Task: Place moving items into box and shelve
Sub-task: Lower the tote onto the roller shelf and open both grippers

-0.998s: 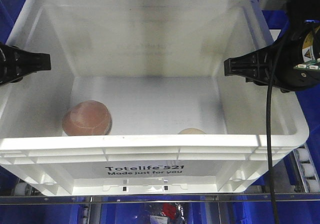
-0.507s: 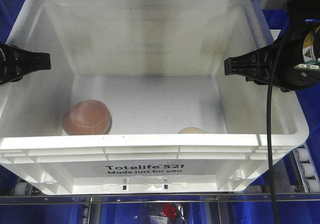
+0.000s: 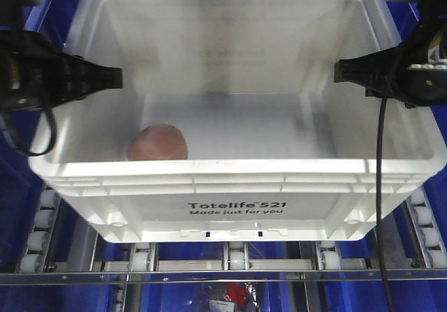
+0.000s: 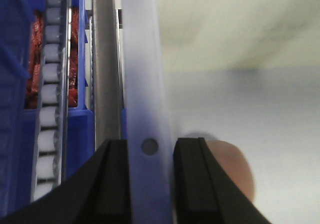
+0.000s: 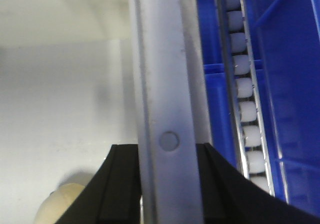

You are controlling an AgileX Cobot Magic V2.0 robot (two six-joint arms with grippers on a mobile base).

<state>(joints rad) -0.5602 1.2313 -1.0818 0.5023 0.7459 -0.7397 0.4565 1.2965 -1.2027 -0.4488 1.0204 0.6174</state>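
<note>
I have the box (image 3: 237, 207) on the roller shelf (image 3: 230, 260). Left gripper (image 4: 150, 184) clamps its 9 o'clock rim, right gripper (image 5: 167, 184) its 3 o'clock rim. Pinkish ball (image 3: 158, 143) and pale ball (image 5: 60, 204) lie inside. Long axis spans both grippers.

left gripper (image 4: 149, 184) fingers apparently clamped, right gripper (image 5: 169, 184) likewise

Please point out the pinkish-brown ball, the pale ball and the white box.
pinkish-brown ball (image 3: 158, 143): front view, its upper surface.
pale ball (image 5: 61, 207): right wrist view, its top.
white box (image 3: 244, 181): front view, near rim.
</note>
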